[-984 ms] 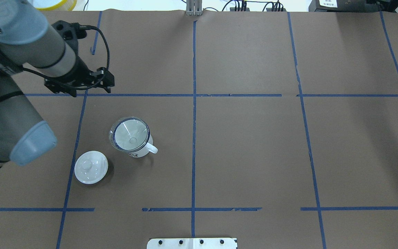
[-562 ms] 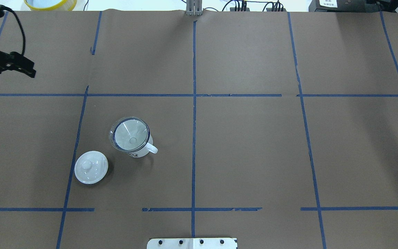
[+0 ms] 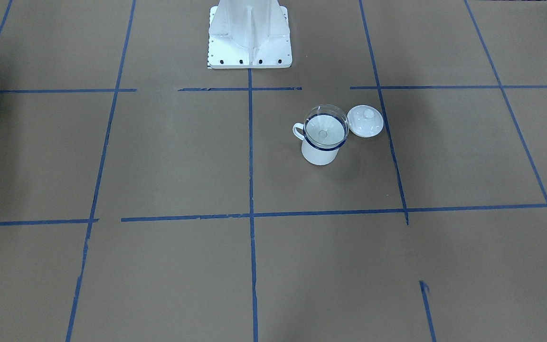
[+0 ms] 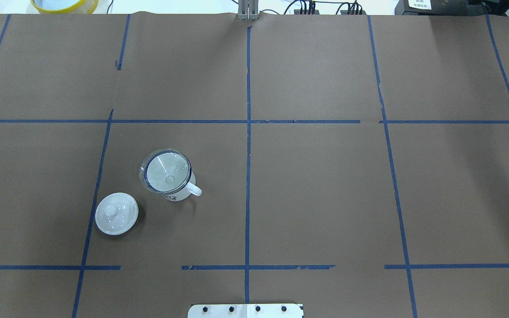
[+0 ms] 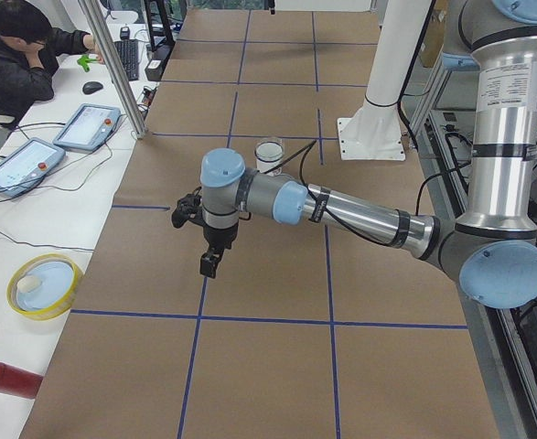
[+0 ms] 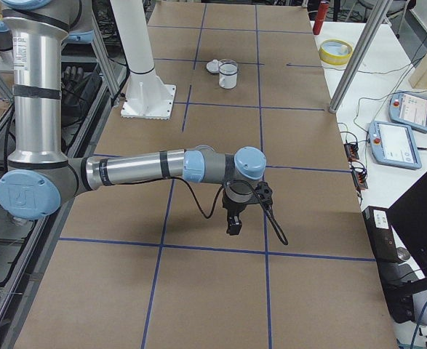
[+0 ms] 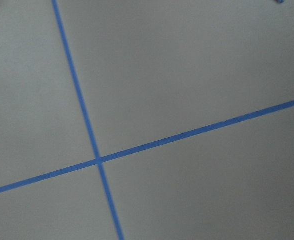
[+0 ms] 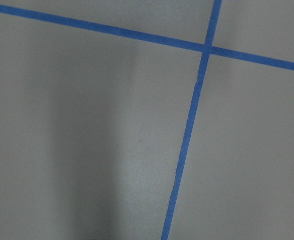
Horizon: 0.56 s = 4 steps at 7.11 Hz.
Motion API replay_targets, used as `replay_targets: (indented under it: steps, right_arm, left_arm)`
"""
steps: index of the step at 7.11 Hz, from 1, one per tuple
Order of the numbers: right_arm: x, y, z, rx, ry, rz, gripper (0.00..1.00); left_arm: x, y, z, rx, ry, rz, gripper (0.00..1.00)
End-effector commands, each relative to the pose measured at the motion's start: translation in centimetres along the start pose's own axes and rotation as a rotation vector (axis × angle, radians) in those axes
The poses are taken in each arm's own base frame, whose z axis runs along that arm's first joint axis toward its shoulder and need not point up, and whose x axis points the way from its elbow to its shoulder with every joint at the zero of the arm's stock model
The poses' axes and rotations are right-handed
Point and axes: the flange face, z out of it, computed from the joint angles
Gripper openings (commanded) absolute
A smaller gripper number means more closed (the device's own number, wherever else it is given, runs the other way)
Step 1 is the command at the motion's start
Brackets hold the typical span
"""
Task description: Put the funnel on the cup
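The clear funnel (image 4: pixel 166 171) sits in the mouth of the white mug with the dark blue rim (image 4: pixel 180 192), spout down inside it. The pair also shows in the front-facing view, funnel (image 3: pixel 326 124) on cup (image 3: pixel 318 155), and small in both side views (image 5: pixel 269 155) (image 6: pixel 228 74). Neither gripper shows in the overhead or front-facing view. The left gripper (image 5: pixel 210 265) hangs over bare paper far from the cup. The right gripper (image 6: pixel 233 227) hangs over bare paper at the other end. I cannot tell whether either is open or shut. Both wrist views show only paper and tape.
A round white knobbed lid (image 4: pixel 116 213) lies beside the cup. The table is brown paper with blue tape lines. The robot's white base (image 3: pixel 249 33) stands at the near edge. A yellow bowl (image 5: pixel 44 285) and a red cylinder (image 5: pixel 7 380) lie beyond the table's far edge, at the left.
The left arm has swung away to the left and out of the overhead view. The funnel, cup and lid have not moved.
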Motion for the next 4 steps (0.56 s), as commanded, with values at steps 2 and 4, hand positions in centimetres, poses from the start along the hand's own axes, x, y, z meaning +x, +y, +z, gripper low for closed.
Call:
replay_targets:
  steps: [2,4]
  right_arm:
    - [0.0,0.0,0.0,0.0,0.0,0.0,1.0]
    - [0.0,0.0,0.0,0.0,0.0,0.0,1.0]
  left_arm:
    - [-5.32,4.9,2.75,-0.07,0.028,-0.084,1.0]
    - [-5.17,5.43,2.95,-0.064,0.056,-0.086,1.0]
